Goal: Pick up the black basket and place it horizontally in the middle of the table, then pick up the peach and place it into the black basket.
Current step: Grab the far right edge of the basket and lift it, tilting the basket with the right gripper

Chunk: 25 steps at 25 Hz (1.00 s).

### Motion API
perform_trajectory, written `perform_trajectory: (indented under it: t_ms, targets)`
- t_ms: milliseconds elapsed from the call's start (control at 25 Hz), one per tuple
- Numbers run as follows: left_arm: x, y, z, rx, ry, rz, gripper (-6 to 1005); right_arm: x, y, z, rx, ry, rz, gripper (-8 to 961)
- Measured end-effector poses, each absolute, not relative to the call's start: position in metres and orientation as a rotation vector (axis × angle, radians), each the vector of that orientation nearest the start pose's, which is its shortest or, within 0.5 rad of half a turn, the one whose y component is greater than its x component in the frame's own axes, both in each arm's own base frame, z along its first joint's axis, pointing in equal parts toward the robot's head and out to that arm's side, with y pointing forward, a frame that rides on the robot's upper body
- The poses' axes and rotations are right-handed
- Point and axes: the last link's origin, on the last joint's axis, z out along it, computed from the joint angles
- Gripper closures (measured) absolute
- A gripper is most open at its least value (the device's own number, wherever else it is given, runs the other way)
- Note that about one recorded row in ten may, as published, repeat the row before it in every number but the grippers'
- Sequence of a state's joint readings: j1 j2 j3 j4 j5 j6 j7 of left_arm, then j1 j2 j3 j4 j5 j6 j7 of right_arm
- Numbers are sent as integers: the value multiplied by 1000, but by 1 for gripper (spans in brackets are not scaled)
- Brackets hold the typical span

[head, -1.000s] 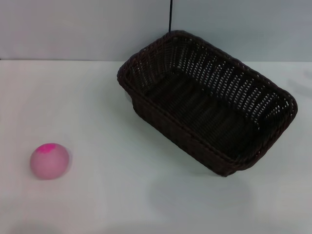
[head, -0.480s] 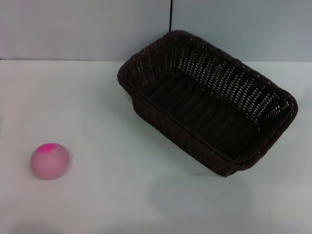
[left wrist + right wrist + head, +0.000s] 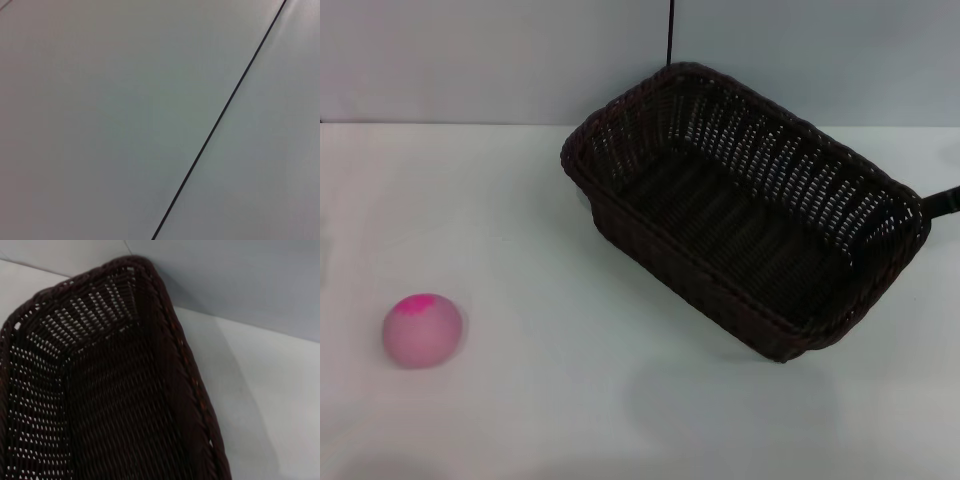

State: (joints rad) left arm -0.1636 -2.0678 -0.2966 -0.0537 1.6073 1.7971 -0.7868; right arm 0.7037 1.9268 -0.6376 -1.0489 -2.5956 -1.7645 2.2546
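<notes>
The black basket [image 3: 772,165] stands empty on the white table [image 3: 510,210], right of the middle and turned diagonally. It also fills the right wrist view [image 3: 186,371], seen from close above one rim and corner. The peach [image 3: 421,330] lies on the table at the near left, far from the basket. A dark part of my right gripper [image 3: 942,202] shows at the right edge, beside the basket's right corner. My left gripper is out of view.
A grey wall [image 3: 470,60] with a thin dark vertical seam [image 3: 670,30] runs behind the table. The left wrist view shows only a plain grey surface [image 3: 100,100] crossed by a thin dark line [image 3: 220,120].
A dark part of my right gripper has come into the head view at the right edge, next to the basket. The basket and the peach have not moved.
</notes>
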Motion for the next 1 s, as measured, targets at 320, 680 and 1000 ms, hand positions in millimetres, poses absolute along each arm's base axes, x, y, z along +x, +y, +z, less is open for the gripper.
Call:
perform_trajectory:
  t_ms: [320,680,1000]
  targets:
    - [-365,204,55,-1178,-685,-1323,313,260,371,100,-2502,1316,-80,128]
    - [-364,205,52,-1183,-701,-1326,313,264,374,88,-2499,1334,-59,133]
    - [-364,205,51,-1184,-706,-1325,312,265,375,73,-2518,1359,-77,216]
